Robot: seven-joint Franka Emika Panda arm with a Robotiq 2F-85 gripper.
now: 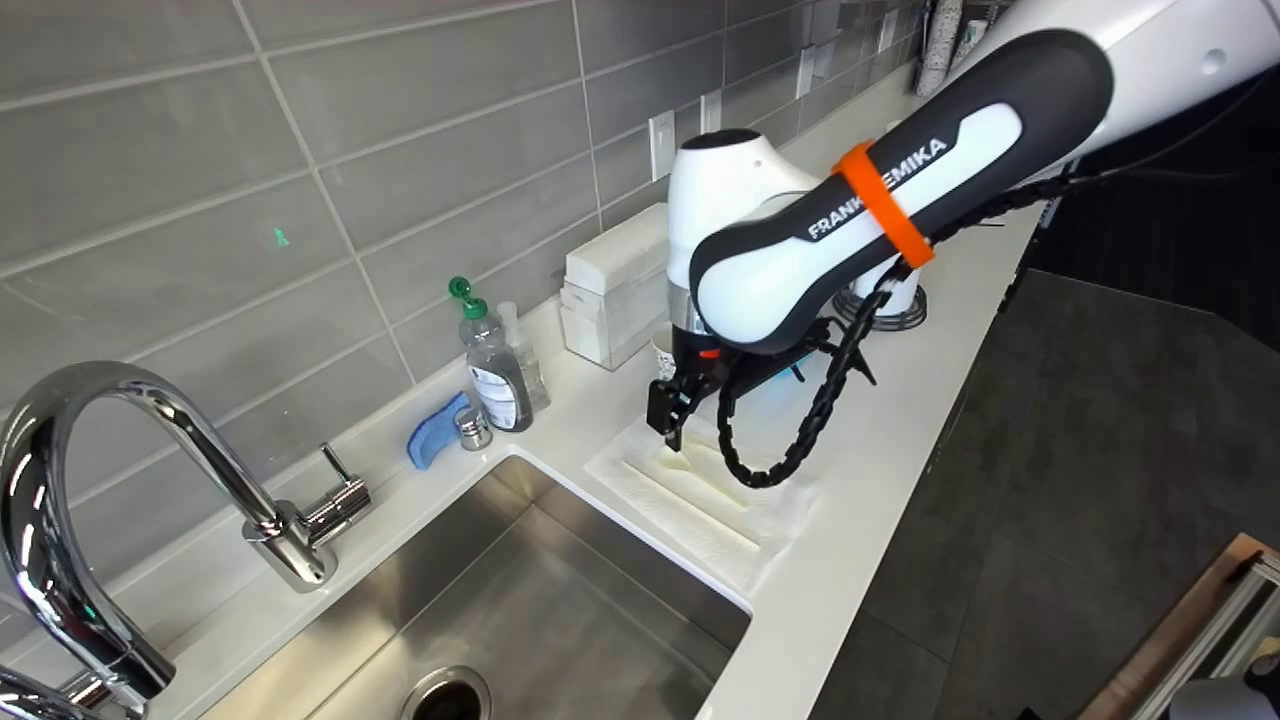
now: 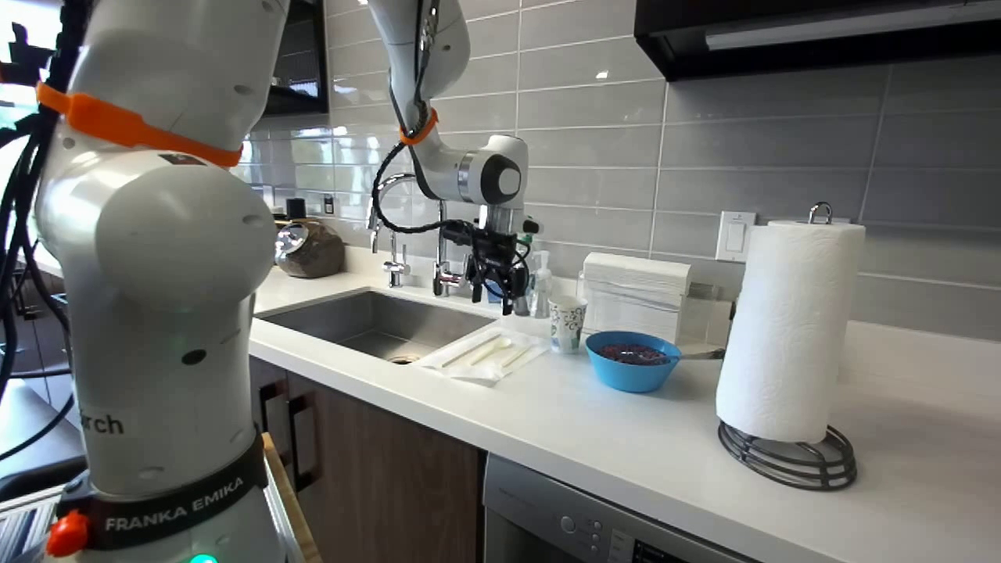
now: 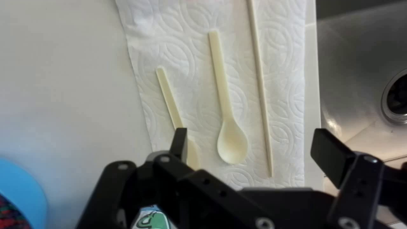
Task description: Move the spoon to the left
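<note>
- The claw (image 3: pixel 249 143) is gaping wide above the counter (image 3: pixel 63 79), gripping nothing.
- In the wrist view, a cream spoon (image 3: pixel 233 141) is lying on paper towel (image 3: pixel 287 95), between a part-hidden spoon (image 3: pixel 169 95) at left and a thin stick (image 3: pixel 261 92) at right.
- In an exterior view, a blue bowl (image 2: pixel 626 377) is standing right of a paper cup (image 2: pixel 567 324).

There's a pale cream spoon (image 3: pixel 227 109) lying flat on white paper towel (image 3: pixel 197 79), between a thin stick (image 3: pixel 261 89) and another pale utensil (image 3: pixel 169 95).

1 spoon (image 3: pixel 232 143), perhaps 2, 1 stick (image 3: pixel 261 86), 1 blue bowl (image 2: pixel 629 378), 1 towel roll (image 2: pixel 791 332)
</note>
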